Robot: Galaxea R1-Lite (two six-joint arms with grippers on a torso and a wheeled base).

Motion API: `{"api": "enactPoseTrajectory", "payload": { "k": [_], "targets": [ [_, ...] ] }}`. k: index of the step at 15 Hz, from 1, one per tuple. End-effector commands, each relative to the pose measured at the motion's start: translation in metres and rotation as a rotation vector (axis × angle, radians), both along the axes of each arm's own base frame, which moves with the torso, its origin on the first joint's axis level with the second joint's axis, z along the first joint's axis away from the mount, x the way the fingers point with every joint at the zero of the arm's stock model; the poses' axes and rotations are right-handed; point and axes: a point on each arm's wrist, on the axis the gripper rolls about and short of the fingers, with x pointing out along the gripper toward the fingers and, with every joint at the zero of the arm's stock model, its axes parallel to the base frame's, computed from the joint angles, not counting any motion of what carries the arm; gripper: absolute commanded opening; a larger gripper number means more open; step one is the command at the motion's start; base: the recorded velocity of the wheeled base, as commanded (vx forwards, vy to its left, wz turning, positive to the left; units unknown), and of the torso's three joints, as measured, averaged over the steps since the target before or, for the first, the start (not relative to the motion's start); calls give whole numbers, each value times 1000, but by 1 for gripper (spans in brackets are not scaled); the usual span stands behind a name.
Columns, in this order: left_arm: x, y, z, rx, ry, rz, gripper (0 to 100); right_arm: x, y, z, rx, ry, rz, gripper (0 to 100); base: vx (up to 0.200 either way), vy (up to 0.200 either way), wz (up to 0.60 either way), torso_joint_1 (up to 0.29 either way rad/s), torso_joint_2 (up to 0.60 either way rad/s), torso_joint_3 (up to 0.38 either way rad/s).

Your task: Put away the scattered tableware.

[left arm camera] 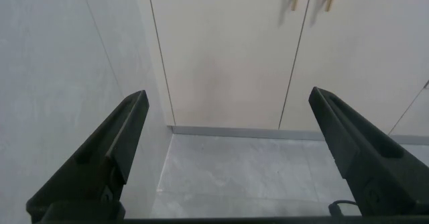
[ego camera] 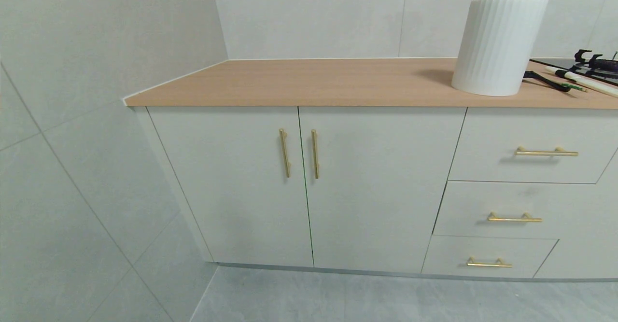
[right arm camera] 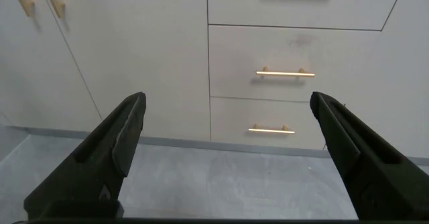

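Observation:
Scattered tableware lies on the wooden countertop (ego camera: pixel 314 83) at the far right: a black-handled utensil (ego camera: pixel 545 80) and a white stick-like piece (ego camera: pixel 586 81), with a black gas cooktop beyond them. A tall white ribbed container (ego camera: pixel 497 47) stands beside them. My left gripper (left arm camera: pixel 228 137) hangs open low in front of the double cabinet doors (left arm camera: pixel 228 56), with nothing between its fingers. My right gripper (right arm camera: pixel 228 137) is open too, held low before the drawers (right arm camera: pixel 295 63), empty.
Below the countertop are two cabinet doors with vertical gold handles (ego camera: pixel 299 153) and three drawers with gold handles (ego camera: pixel 545 152) to the right. A tiled wall (ego camera: pixel 72 119) closes the left side. Grey floor (ego camera: pixel 386 298) runs along the cabinet base.

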Motion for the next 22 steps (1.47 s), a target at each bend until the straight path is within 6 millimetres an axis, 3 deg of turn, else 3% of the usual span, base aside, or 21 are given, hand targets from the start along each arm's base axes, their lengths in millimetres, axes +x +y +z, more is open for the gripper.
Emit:
{"api": "enactPoseTrajectory", "payload": {
  "k": [1, 6, 9, 20, 22],
  "targets": [
    [0, 0, 0, 0, 0, 1, 100, 0, 0, 0, 3, 4, 3, 100, 0, 0, 0, 0, 0, 0],
    [0, 0, 0, -3, 0, 4, 100, 0, 0, 0, 18, 4, 6, 100, 0, 0, 0, 0, 0, 0],
    [0, 0, 0, -2, 0, 4, 100, 0, 0, 0, 18, 4, 6, 100, 0, 0, -600, -1, -6, -1],
    [0, 0, 0, -2, 1, 3, 100, 0, 0, 0, 18, 4, 6, 100, 0, 0, 0, 0, 0, 0],
    [0, 0, 0, -2, 0, 3, 100, 0, 0, 0, 18, 4, 6, 100, 0, -200, 0, 7, 2, 2]
  ]
}}
